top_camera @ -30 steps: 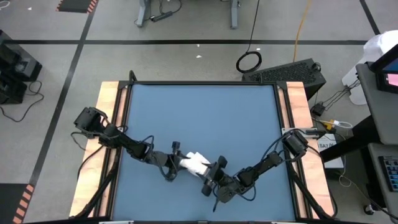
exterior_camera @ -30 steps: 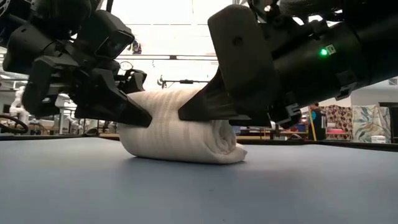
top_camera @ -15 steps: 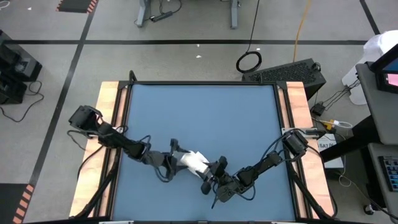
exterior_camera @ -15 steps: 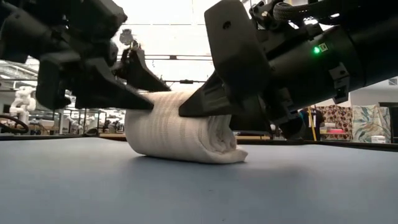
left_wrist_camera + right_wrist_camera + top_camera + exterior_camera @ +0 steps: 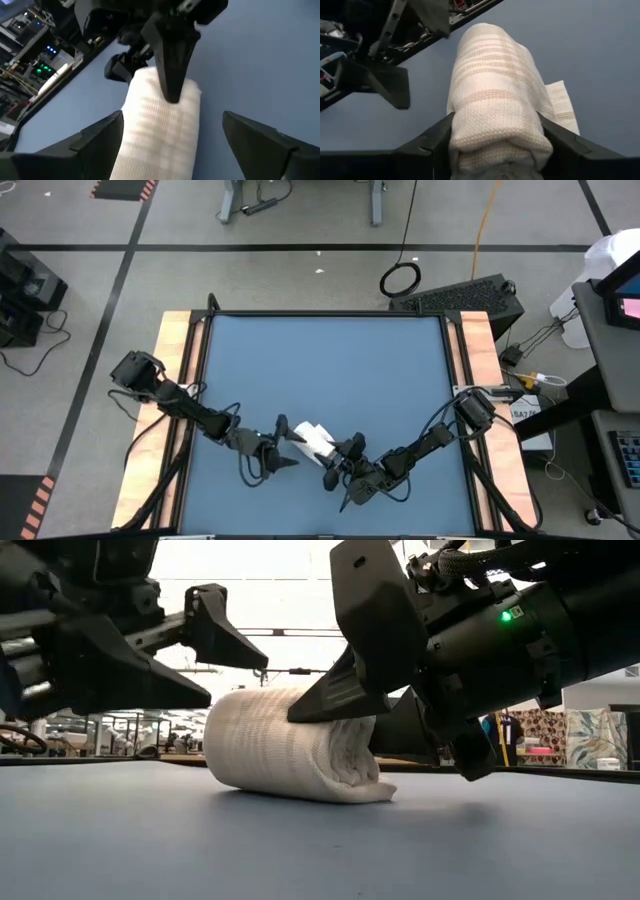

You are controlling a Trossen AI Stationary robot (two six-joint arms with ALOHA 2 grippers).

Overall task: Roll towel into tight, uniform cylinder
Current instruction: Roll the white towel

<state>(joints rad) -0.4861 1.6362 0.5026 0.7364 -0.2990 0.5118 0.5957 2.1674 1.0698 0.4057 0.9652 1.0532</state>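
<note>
High view: left gripper (image 5: pixel 283 445) now wide, backed off rolled towel (image 5: pixel 316 440) at table (image 5: pixel 400 380) front | Low view: left fingers clear | Right wrist view: right gripper (image 5: pixel 495 145) still clamps towel.

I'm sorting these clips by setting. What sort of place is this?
Probably a robotics lab or workshop: a blue work table stands on a grey floor with taped lines, loose cables lie nearby, and racks of lit electronics sit beside it.
</note>
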